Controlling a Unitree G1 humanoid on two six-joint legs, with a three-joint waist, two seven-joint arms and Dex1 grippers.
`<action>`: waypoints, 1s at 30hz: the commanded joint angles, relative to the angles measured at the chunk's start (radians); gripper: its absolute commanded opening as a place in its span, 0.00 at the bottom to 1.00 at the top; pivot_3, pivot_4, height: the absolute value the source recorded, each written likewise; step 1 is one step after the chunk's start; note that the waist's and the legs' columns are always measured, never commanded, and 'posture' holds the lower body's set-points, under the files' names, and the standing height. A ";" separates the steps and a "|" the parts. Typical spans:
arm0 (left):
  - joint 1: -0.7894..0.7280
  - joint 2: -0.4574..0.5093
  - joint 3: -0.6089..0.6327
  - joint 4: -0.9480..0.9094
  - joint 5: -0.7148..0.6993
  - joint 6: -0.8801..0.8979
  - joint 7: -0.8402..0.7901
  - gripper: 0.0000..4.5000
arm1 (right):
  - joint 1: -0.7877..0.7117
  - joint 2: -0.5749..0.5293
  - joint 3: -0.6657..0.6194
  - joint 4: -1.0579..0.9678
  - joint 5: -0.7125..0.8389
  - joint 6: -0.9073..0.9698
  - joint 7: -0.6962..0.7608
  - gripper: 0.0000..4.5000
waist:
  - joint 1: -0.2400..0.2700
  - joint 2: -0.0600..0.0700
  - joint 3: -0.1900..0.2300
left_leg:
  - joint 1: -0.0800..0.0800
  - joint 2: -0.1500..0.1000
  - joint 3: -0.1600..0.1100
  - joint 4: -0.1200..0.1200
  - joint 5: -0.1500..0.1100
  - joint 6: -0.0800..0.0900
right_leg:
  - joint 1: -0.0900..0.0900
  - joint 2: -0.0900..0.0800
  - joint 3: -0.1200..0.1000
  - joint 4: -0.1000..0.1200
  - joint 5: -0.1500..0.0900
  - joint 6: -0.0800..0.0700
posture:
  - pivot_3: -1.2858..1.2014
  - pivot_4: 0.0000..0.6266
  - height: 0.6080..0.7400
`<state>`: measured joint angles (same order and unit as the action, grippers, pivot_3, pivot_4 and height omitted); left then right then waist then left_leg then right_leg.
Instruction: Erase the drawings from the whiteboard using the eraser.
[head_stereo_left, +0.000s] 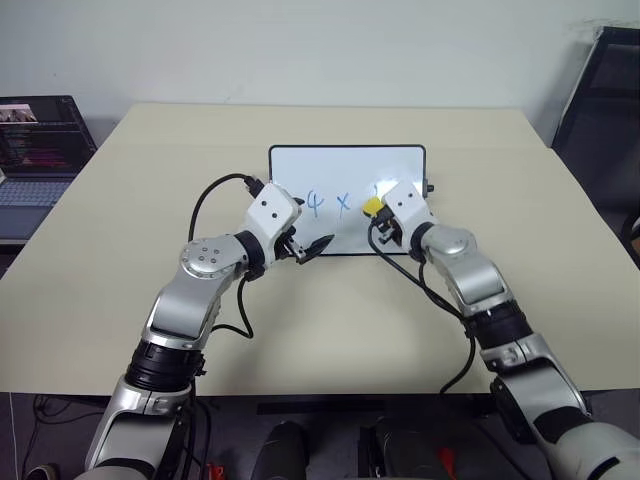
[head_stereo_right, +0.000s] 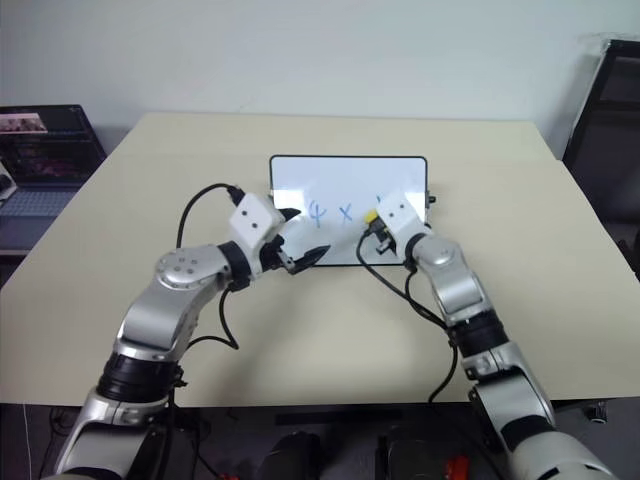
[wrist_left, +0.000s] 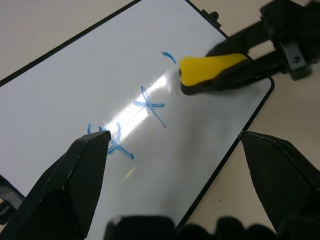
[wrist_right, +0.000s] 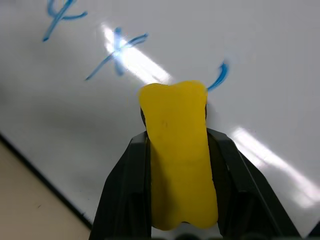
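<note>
1. The left gripper (head_stereo_left: 318, 246) is held with its two black fingers spread wide apart and nothing between them; it is poised at the near edge of the whiteboard (head_stereo_left: 340, 165), one finger (wrist_left: 75, 175) over the white surface and the other past the board's near edge, over the worktop (head_stereo_left: 130, 230).
2. Just beyond the left gripper's tips, the blue drawings (wrist_left: 145, 107) are seen on the board: a "4" close to the left finger, then an "x" further out towards the right gripper.
3. The right gripper (head_stereo_left: 376, 212) is closed tightly on the eraser (wrist_right: 179, 150), a yellow block clamped between its two fingers, with its front end sticking out past the fingertips.
4. The eraser is held over the right part of the board, beside the "x"; its front end lies at the last blue mark, of which a short curved stroke (wrist_right: 218, 77) is left showing just past the block. Whether the eraser presses on the surface cannot be told.
5. Beyond both grippers, the far half of the board is seen white and unmarked, with a small black knob (head_stereo_left: 430, 187) at its right edge.
6. Far off to the left of the left gripper, past the worktop's edge, an open laptop (head_stereo_left: 40, 150) is seen.
</note>
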<state>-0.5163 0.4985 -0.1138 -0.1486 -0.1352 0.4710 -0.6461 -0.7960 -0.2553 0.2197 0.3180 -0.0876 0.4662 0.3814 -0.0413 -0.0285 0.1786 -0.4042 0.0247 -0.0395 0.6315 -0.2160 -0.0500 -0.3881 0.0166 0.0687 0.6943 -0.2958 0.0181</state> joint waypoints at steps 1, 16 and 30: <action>0.007 -0.003 0.011 -0.025 -0.005 -0.021 -0.001 1.00 | -0.069 0.013 -0.018 0.074 -0.015 -0.067 -0.024 0.25 | -0.002 0.000 0.000 | 0.000 0.000 0.000 0.000 0.000 0.000 | 0.000 0.000 0.000 0.000 0.000 0.000 | 0.52 0.24 1.00; 0.020 -0.018 0.011 -0.056 -0.011 -0.005 0.010 1.00 | 0.045 -0.036 -0.034 0.001 0.000 0.007 0.033 0.25 | -0.001 0.000 0.000 | 0.000 0.000 0.000 -0.001 0.000 0.000 | 0.001 0.000 0.001 0.000 0.000 0.000 | 0.52 0.24 1.00; 0.017 -0.019 0.014 -0.054 -0.010 -0.001 0.006 1.00 | 0.077 -0.057 0.023 -0.104 -0.062 0.024 0.050 0.25 | -0.020 -0.001 0.000 | 0.004 0.001 0.001 0.000 0.000 0.000 | 0.003 0.001 0.003 0.001 -0.003 0.005 | 0.52 0.24 1.00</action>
<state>-0.4847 0.4801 -0.1143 -0.1599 -0.1375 0.4751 -0.6434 -0.6767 -0.3181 0.2723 0.1951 -0.1366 0.5052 0.4687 -0.0612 -0.0290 0.1784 -0.3999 0.0257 -0.0381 0.6310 -0.2159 -0.0500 -0.3856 0.0174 0.0718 0.6952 -0.2986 0.0228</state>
